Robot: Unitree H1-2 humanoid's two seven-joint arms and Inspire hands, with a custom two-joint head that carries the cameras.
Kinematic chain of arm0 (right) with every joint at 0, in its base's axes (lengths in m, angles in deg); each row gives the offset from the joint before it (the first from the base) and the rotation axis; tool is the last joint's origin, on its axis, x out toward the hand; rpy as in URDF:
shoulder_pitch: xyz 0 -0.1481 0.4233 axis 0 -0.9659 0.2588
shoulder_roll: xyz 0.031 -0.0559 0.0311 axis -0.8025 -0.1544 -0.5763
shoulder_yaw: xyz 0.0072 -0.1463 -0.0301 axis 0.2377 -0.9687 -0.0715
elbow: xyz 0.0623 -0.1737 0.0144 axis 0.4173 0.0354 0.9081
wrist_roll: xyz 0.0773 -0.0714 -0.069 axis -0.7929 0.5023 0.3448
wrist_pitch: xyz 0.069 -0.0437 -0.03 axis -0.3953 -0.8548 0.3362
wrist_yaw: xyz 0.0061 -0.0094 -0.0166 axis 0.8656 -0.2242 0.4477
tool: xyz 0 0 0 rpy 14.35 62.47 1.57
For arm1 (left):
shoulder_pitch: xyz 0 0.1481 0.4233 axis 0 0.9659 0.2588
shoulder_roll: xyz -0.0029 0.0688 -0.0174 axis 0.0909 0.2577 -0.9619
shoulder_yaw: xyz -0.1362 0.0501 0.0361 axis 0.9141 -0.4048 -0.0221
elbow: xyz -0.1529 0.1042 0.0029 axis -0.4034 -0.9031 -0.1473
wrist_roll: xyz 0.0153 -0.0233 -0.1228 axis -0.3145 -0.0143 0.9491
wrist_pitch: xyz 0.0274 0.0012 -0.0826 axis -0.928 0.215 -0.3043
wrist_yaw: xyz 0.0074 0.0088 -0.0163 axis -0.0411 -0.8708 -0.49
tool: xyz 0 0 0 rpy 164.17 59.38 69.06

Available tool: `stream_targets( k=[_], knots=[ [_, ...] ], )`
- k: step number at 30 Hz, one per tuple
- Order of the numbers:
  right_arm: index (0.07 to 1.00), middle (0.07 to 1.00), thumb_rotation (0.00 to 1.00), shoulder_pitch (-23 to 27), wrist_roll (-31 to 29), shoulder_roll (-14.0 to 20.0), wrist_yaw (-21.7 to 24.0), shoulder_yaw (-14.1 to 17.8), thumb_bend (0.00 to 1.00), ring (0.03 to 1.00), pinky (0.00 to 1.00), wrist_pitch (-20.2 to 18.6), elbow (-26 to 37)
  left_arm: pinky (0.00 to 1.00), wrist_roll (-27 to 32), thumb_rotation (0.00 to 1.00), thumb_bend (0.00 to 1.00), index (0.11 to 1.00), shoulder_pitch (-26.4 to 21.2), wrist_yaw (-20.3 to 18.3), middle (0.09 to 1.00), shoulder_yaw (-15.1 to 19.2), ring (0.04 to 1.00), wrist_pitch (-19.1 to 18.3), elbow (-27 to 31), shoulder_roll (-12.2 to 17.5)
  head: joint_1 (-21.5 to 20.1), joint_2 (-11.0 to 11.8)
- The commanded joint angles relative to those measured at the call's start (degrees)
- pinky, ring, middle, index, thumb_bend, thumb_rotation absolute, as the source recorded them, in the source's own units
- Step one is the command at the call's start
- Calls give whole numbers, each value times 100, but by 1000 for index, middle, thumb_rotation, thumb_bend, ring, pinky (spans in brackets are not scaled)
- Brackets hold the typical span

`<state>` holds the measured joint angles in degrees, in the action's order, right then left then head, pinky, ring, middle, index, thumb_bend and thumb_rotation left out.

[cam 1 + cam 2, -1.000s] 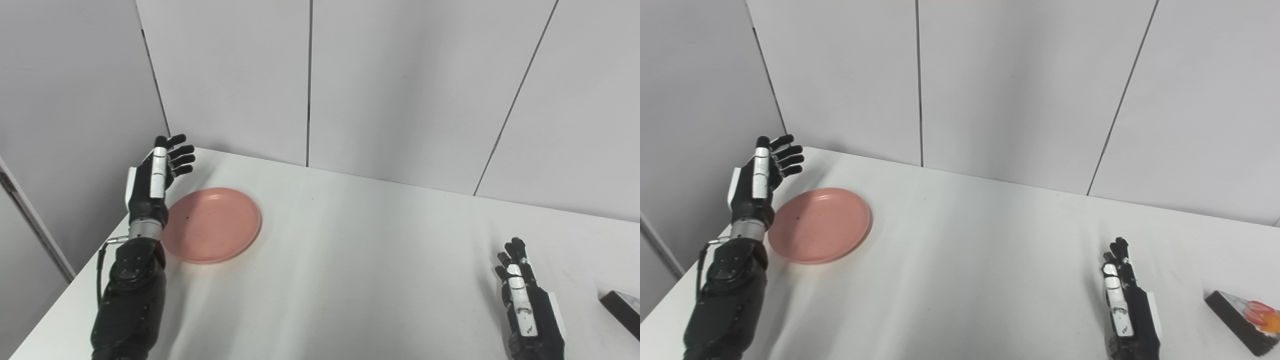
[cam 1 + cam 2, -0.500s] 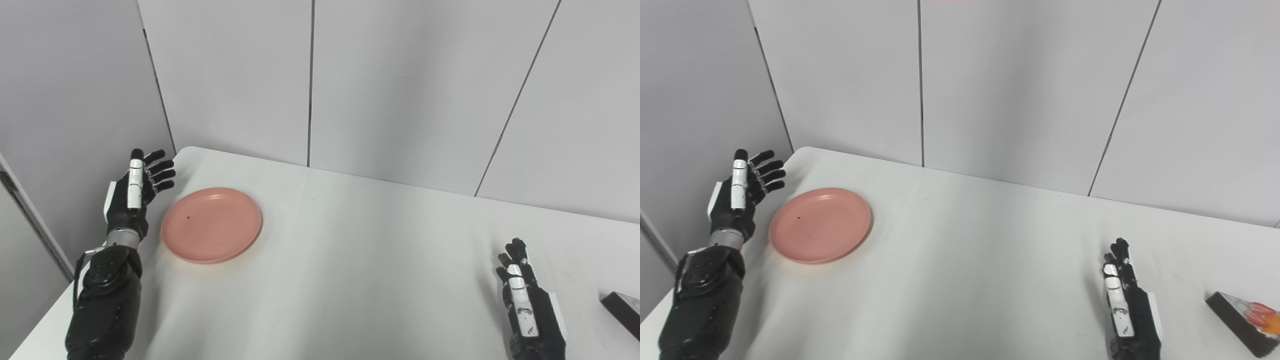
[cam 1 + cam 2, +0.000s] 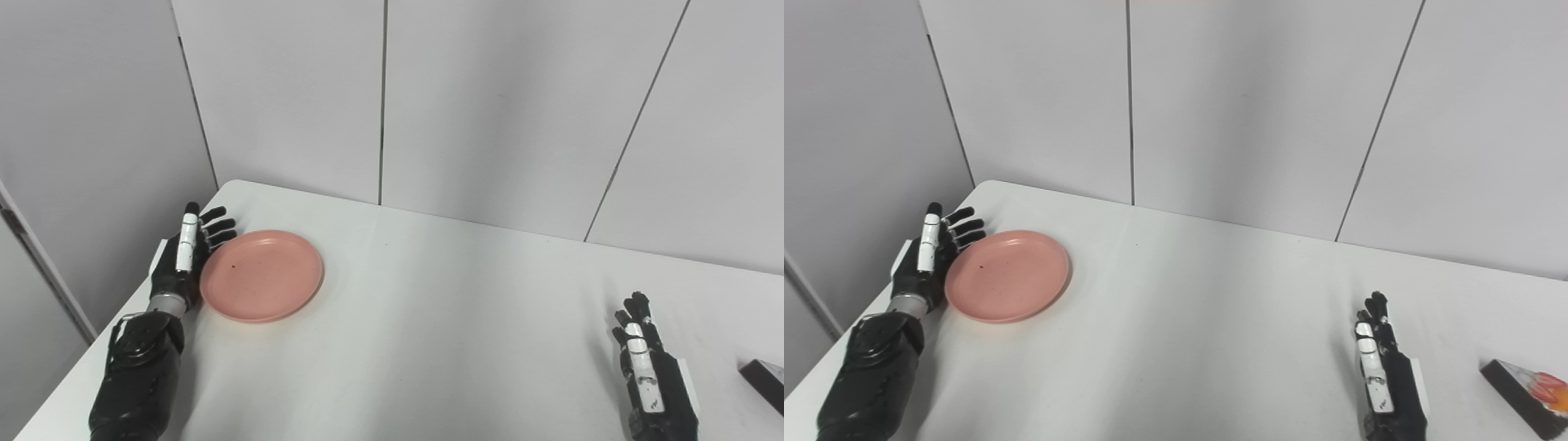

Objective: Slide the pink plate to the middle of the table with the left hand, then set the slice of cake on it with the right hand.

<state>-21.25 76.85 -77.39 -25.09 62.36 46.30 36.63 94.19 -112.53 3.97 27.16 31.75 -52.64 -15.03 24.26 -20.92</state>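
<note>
— While the plate (image 3: 261,275) lies flat at the far left of the table (image 3: 429,318), is anything on it?
— Nothing but a small dark speck. It is pink, round and shallow.
— And the left hand (image 3: 184,257)?
— Just beside the plate's left rim, set on edge, fingers spread, holding nothing. Whether it touches the rim, I cannot tell.
— The right hand (image 3: 1387,373)?
— Near the right, also released and edge-on, grasping nothing. The cake (image 3: 1525,395), dark with red and orange topping, sits at the near right corner, apart from that hand.
— The room?
— A white tabletop, with grey wall panels (image 3: 490,110) behind. The middle lies bare between the plate and right hand.
</note>
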Motion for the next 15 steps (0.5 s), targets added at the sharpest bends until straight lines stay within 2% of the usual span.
stream_targets(
  k=[1, 4, 8, 15],
  knots=[
    [1000, 1000, 828, 68, -15, 16, 7, 23, 406, 1000, 1000, 38, 186, 766, 60, 1000, 783, 752, -216, -358, 756, -130, 766, 107, -92, 128, -7, -5],
    [1000, 1000, 828, 71, -14, 13, -2, 26, 411, 1000, 1000, 19, 187, 800, 56, 1000, 789, 777, -269, -631, 787, -284, 799, 172, -286, 133, -7, -5],
    [1000, 1000, 823, 73, -3, -1, -23, 33, 399, 1000, 1000, 33, 185, 809, 52, 1000, 806, 788, -340, -759, 798, -434, 809, 248, -446, 61, -16, -10],
    [1000, 1000, 809, 95, 25, -18, -56, 35, 410, 1000, 1000, 105, 130, 831, 490, 1000, 819, 795, -454, -1128, 808, -422, 822, 137, -455, -182, -45, -12]
  ],
)
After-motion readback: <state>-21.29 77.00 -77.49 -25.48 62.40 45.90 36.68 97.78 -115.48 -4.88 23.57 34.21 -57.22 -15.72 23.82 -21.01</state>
